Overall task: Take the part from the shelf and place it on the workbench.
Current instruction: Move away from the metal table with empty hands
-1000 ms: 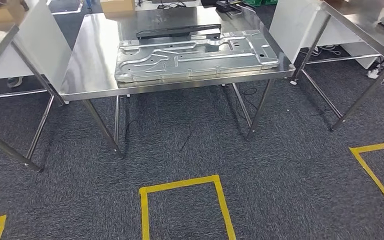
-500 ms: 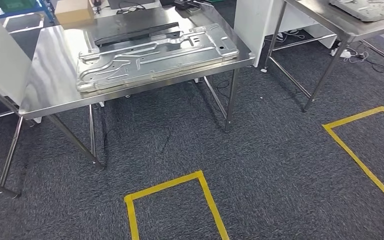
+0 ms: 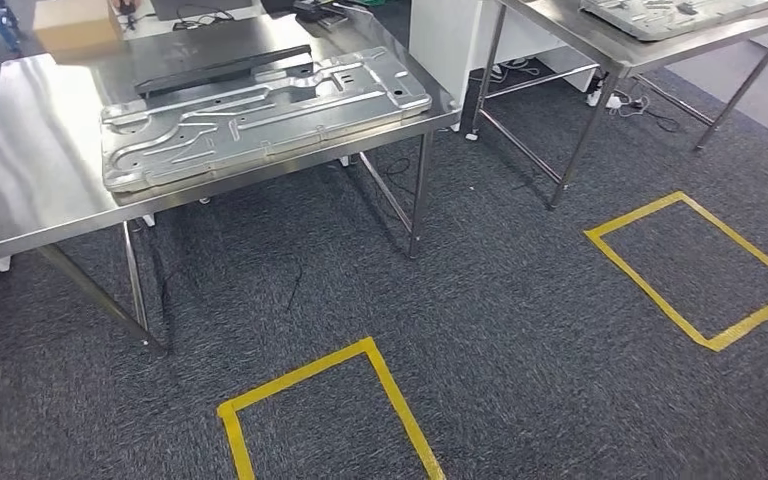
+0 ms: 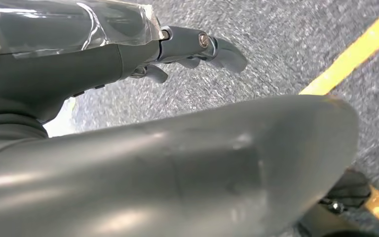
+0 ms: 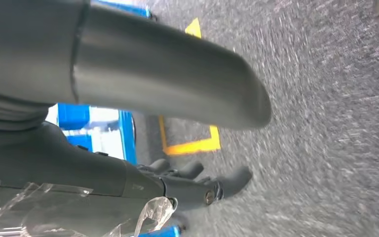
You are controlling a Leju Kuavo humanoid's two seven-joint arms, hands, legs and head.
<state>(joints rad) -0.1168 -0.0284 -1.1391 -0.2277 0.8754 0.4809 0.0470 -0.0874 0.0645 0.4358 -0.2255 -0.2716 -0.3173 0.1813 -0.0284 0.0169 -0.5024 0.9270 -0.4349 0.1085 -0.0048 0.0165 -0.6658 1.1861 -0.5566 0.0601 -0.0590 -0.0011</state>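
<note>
A large stamped silver metal part [image 3: 260, 115] lies flat on a steel workbench [image 3: 30, 190] at the upper left of the head view. A long black bar [image 3: 222, 70] lies just behind it. My left hand [image 4: 143, 163] hangs over grey carpet with its fingers [image 4: 197, 47] spread and nothing in it. My right hand [image 5: 94, 170] also hangs over the carpet, its fingers [image 5: 202, 190] apart and holding nothing. A blue shelf frame [image 5: 98, 123] stands behind the right hand in the right wrist view.
A second steel table [image 3: 600, 35] stands at the upper right with another metal part [image 3: 660, 12] on it. A white panel [image 3: 450, 40] separates the two tables. Yellow tape rectangles [image 3: 695, 265] [image 3: 320, 400] mark the carpet. A cardboard box [image 3: 75, 25] sits at the workbench's far end.
The whole head picture has slid left as the camera turned right. The second table and the right tape rectangle have come further into view. Nothing on the workbench has moved.
</note>
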